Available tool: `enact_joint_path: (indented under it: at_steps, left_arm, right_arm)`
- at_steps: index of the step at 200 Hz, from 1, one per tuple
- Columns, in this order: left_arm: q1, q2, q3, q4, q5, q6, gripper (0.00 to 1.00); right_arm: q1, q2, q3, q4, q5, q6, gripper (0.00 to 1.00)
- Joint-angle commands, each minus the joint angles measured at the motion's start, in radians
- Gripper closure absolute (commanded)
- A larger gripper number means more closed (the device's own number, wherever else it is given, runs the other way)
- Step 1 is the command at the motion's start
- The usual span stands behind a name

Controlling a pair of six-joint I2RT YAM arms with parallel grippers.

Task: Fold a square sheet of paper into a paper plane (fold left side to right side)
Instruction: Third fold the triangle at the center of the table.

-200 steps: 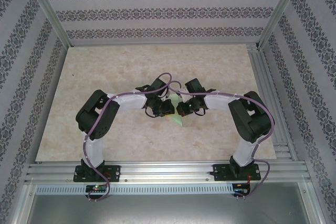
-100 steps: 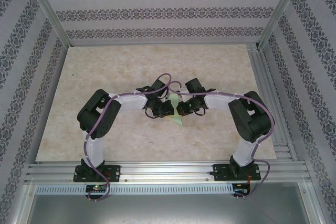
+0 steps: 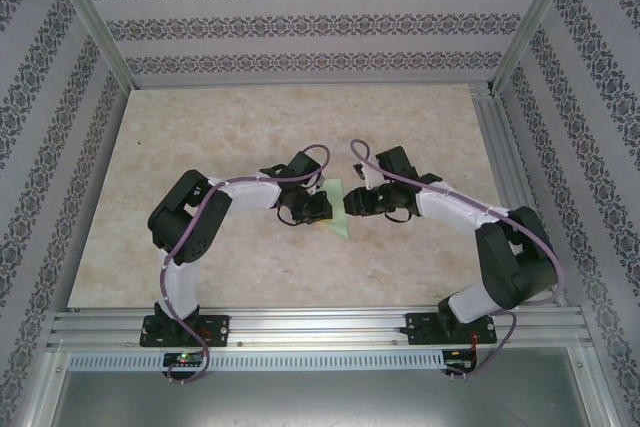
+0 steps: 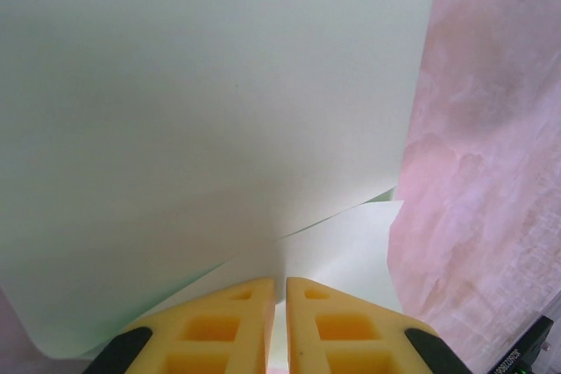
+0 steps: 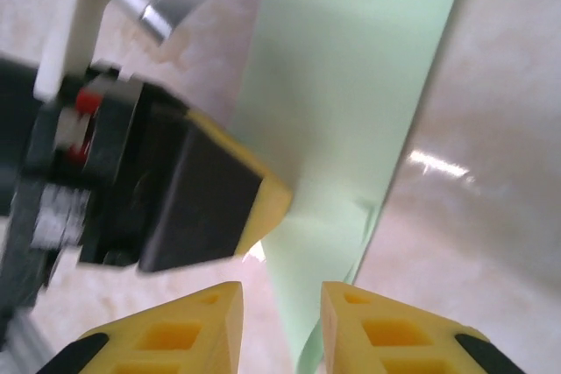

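The square sheet of paper [image 3: 340, 219] is a pale green folded wedge at the middle of the table, its tip pointing toward the arms. My left gripper [image 3: 316, 209] is on the paper's left side. In the left wrist view its yellow fingertips [image 4: 259, 297] are shut on a thin edge of the paper [image 4: 219, 85], and folded layers spread ahead of them. My right gripper [image 3: 354, 205] is just right of the wedge. It stands open [image 5: 282, 291], with the paper [image 5: 351, 85] beyond the gap and not pinched. The left gripper's yellow pad [image 5: 266, 201] rests at the paper's edge.
The marbled beige table [image 3: 200, 127] is bare around the paper. Aluminium frame rails [image 3: 300, 327] run along the near edge, and patterned walls enclose the other three sides. The right arm's elbow [image 3: 515, 262] hangs out over the right side of the table.
My right gripper has opened, let go of the paper and risen, its arm swinging outward. The left gripper keeps its hold in the same place.
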State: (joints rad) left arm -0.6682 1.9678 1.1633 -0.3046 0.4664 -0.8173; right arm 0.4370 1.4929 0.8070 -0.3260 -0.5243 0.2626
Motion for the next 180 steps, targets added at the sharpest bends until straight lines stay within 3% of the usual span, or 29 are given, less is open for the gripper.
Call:
enact_joint_path:
  at_steps: [1, 21, 71, 180]
  left_arm:
    - [-0.007, 0.049, -0.011, -0.029, -0.041, 0.023, 0.84]
    - [-0.007, 0.05, -0.008, -0.033, -0.042, 0.026, 0.85]
    - [-0.007, 0.051, -0.004, -0.037, -0.044, 0.029, 0.84]
    - [-0.007, 0.053, 0.003, -0.042, -0.042, 0.035, 0.85]
  right_arm:
    - [0.01, -0.034, -0.089, 0.039, -0.125, 0.117, 0.71]
    - [0.019, -0.031, -0.13, 0.102, -0.195, 0.173, 0.73]
    - [0.028, 0.07, -0.084, 0.125, -0.224, 0.16, 0.76]
    - [0.042, 0.179, -0.047, 0.085, -0.205, 0.136, 0.79]
